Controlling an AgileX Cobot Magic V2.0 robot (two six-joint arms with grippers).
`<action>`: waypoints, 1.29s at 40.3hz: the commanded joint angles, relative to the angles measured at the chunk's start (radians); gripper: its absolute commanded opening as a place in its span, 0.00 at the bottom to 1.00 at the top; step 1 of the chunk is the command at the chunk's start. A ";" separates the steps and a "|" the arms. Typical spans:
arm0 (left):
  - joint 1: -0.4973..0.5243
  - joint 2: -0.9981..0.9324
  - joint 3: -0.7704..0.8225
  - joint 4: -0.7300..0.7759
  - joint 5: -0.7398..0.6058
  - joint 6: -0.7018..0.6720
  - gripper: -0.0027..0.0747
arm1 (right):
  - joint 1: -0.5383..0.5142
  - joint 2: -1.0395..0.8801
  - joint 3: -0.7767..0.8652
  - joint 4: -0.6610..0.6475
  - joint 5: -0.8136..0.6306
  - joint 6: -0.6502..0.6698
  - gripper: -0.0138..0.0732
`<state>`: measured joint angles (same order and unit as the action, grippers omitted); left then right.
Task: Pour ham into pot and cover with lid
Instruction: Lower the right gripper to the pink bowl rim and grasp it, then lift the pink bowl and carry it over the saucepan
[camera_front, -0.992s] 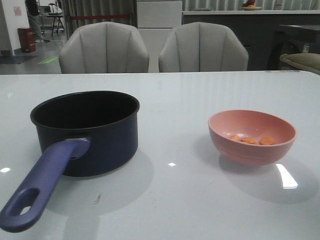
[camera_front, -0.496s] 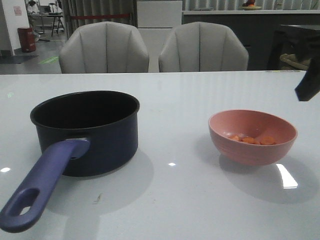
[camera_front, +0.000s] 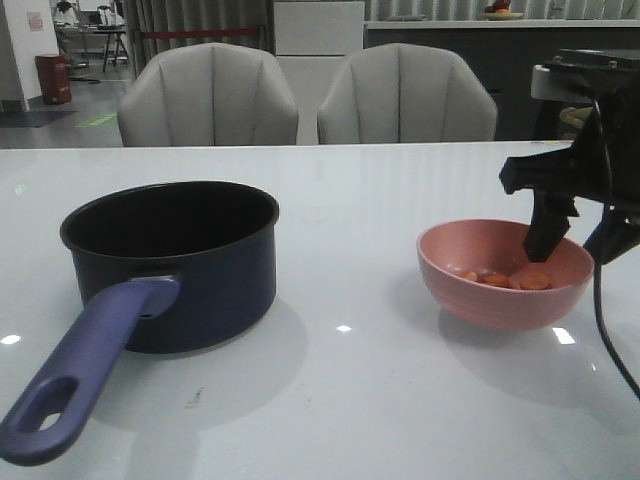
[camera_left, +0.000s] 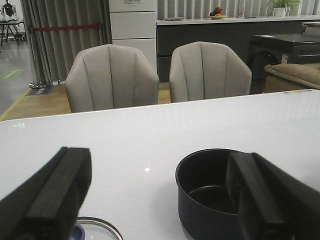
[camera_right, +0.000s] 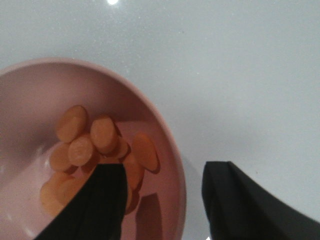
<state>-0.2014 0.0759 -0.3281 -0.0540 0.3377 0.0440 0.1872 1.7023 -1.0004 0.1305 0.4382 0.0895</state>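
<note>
The dark navy pot (camera_front: 170, 262) stands empty at the left of the table, its purple-blue handle (camera_front: 85, 375) pointing toward me. Several orange ham slices (camera_front: 505, 280) lie in the pink bowl (camera_front: 480, 300) at the right. My right gripper (camera_front: 577, 238) is open and straddles the bowl's right rim. In the right wrist view, one finger (camera_right: 97, 205) is inside over the ham (camera_right: 92, 135) and the other finger (camera_right: 240, 205) is outside the bowl (camera_right: 35, 95). My left gripper (camera_left: 160, 200) is open and empty, with the pot (camera_left: 210, 210) and the glass lid's rim (camera_left: 102, 226) beyond it.
Two grey chairs (camera_front: 207, 95) (camera_front: 405, 95) stand behind the white glossy table (camera_front: 350, 400). The right arm's black cable (camera_front: 605, 335) hangs down beside the bowl. The lid and the left gripper do not show in the front view.
My right arm has come in from the right and down onto the bowl; one finger is now inside its rim. The pot, bowl and ham have not moved.
</note>
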 joint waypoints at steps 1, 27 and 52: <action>-0.006 0.014 -0.026 -0.005 -0.073 -0.004 0.79 | -0.003 -0.009 -0.035 0.008 -0.038 -0.005 0.68; -0.006 0.014 -0.026 -0.005 -0.073 -0.004 0.79 | -0.003 -0.002 -0.042 0.018 -0.049 -0.005 0.33; -0.006 0.014 -0.026 -0.005 -0.073 -0.004 0.79 | 0.253 -0.167 -0.358 0.019 -0.122 -0.165 0.33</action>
<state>-0.2014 0.0759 -0.3281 -0.0540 0.3395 0.0440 0.3920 1.5893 -1.3175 0.1515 0.4659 -0.0272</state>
